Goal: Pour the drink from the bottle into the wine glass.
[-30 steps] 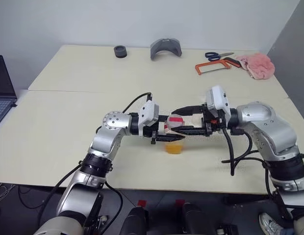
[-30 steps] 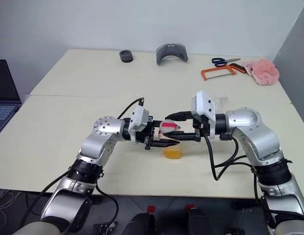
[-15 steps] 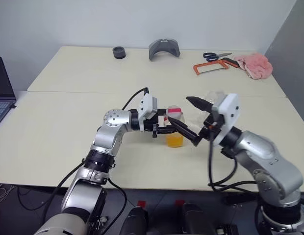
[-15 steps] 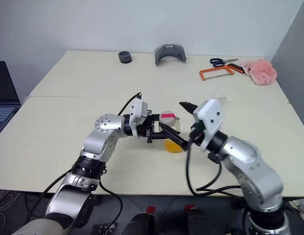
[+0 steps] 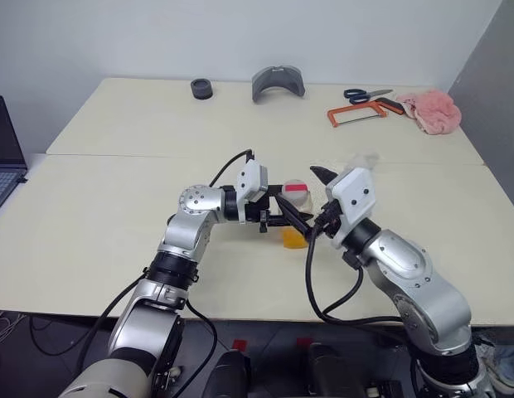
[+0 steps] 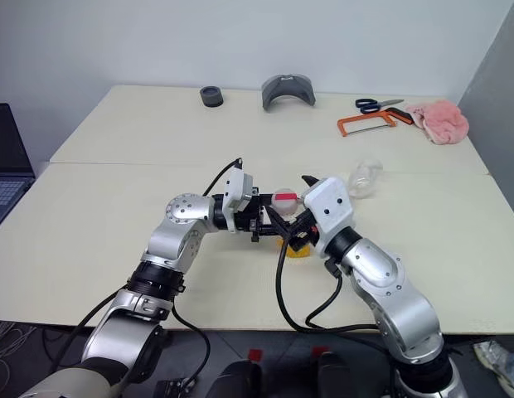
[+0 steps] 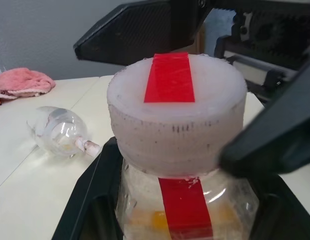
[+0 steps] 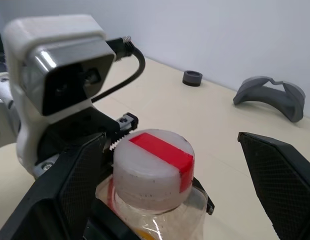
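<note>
Most of the bottle [image 5: 295, 217] hides behind black fingers [image 5: 292, 217].

Cream, plain counter [image 5: 116, 182]. Clear bottle [image 7: 187, 210] with a red vertical label strip, capped in white crossed by a red band; orange-yellow drink [image 5: 292, 239] low inside. Clear, colourless wine glass [image 6: 365, 177]. Black fingers on the left hand [image 5: 282, 217] and on the right hand [image 8: 165, 195], white camera housings behind, silver arm shells, black cables. Farther back: black ring [image 5: 202, 87], grey curved piece [image 5: 279, 82], orange-framed hacksaw [image 5: 361, 112], scissors [image 5: 362, 94] with blue handles, pink cloth [image 5: 431, 109]. Dark laptop [image 5: 4, 149] with a bluish keyboard at the edge. Pale grey-white wall [image 5: 240, 33].
</note>
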### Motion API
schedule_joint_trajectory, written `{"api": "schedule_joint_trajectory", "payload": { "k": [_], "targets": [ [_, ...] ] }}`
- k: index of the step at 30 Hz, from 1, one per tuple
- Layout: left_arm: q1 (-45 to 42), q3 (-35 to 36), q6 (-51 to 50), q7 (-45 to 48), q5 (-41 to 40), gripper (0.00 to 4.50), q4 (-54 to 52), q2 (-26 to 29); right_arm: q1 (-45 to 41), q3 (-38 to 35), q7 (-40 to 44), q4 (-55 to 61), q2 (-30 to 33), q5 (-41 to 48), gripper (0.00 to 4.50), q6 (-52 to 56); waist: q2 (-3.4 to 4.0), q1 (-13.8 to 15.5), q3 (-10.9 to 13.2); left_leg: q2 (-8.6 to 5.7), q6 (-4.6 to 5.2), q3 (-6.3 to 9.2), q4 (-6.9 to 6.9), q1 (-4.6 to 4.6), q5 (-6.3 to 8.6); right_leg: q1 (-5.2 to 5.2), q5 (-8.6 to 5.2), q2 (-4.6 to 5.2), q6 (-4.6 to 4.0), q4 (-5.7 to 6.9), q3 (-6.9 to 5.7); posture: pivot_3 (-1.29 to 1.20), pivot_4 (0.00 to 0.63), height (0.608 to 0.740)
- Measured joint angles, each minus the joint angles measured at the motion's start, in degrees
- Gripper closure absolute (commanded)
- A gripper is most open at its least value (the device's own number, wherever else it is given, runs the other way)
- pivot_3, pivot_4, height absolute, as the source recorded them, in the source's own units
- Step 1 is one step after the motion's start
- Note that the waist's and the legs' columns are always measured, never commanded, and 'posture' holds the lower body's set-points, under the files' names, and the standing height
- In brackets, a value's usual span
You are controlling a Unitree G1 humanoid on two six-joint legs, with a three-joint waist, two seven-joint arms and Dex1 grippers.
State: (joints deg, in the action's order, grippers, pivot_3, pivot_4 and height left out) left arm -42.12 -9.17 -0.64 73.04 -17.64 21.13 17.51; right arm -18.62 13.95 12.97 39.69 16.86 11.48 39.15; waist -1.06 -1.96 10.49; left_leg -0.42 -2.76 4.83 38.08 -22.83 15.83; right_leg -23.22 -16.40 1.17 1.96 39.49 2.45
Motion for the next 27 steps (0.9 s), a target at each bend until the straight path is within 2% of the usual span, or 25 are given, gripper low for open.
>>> {"api": "schedule_joint_trajectory", "payload": {
  "k": [6, 9, 15, 20, 22, 24, 27],
  "targets": [
    [-0.1, 0.0, 0.2, 0.0, 0.5, 2.33, 0.3, 0.0, -0.1, 0.9, -0.7, -0.3, -2.0, -2.0, 0.00, 0.0, 0.00, 0.0, 0.0, 0.00, 0.01, 0.01, 0.00, 0.00, 0.01, 0.00, 0.00, 0.00, 0.00, 0.00, 0.00, 0.00, 0.150, 0.740],
    [-0.2, 0.0, 0.4, 0.0, 0.8, 2.33, 0.3, 0.0, -0.1, 0.9, -0.7, -0.7, -2.7, -2.5, 0.58, 0.0, 0.00, 0.0, 0.0, 0.00, 0.01, 0.01, 0.00, 0.00, 0.01, 0.00, 0.00, 0.00, 0.00, 0.01, -0.01, 0.00, 0.150, 0.740],
    [-0.5, 0.0, 1.1, -0.2, 1.0, 2.33, 0.6, -0.2, -0.1, 1.4, 0.0, -0.8, -3.9, -2.3, 2.64, 0.0, 0.00, 0.0, 0.0, 0.00, 0.04, 0.01, 0.00, 0.00, 0.02, 0.00, 0.00, 0.00, 0.00, 0.01, 0.00, 0.00, 0.150, 0.740],
    [-0.5, 0.0, 1.1, 0.3, 1.0, 2.33, 1.1, -0.1, -0.2, 0.4, 2.6, -2.1, -3.7, -0.9, 2.64, -1.1, 0.00, 0.0, 0.0, -0.01, 0.05, 0.00, 0.00, 0.01, 0.03, 0.00, 0.00, 0.00, 0.00, 0.01, -0.01, 0.00, 0.150, 0.740],
    [-0.6, 0.0, 1.0, 1.1, 0.9, 2.33, 1.1, 0.2, -1.0, -0.8, 6.5, -3.7, -1.8, 0.8, 2.64, -2.8, 0.00, 0.0, 0.0, -0.01, 0.06, -0.01, 0.00, 0.01, 0.03, 0.00, 0.00, 0.00, 0.00, 0.00, -0.01, 0.00, 0.150, 0.740],
    [-0.9, 0.0, 0.7, 3.1, 0.7, 2.33, 1.1, 0.6, -3.7, -2.2, 15.1, -6.9, 3.8, 4.2, 2.64, -5.9, 0.00, 0.0, 0.0, -0.05, 0.08, -0.11, 0.04, 0.01, 0.04, 0.04, 0.00, 0.00, 0.00, -0.01, -0.03, 0.00, 0.150, 0.740],
    [-1.9, -1.1, 0.0, 7.0, 0.6, 2.33, 1.0, 0.8, -12.0, -3.7, 34.9, -16.4, 14.0, 10.2, 2.64, -11.4, 0.00, 0.0, 0.0, -0.05, 0.09, -0.20, 0.03, 0.01, 0.04, 0.07, 0.00, -0.03, 0.00, -0.05, -0.12, 0.00, 0.150, 0.740]
  ]
}}
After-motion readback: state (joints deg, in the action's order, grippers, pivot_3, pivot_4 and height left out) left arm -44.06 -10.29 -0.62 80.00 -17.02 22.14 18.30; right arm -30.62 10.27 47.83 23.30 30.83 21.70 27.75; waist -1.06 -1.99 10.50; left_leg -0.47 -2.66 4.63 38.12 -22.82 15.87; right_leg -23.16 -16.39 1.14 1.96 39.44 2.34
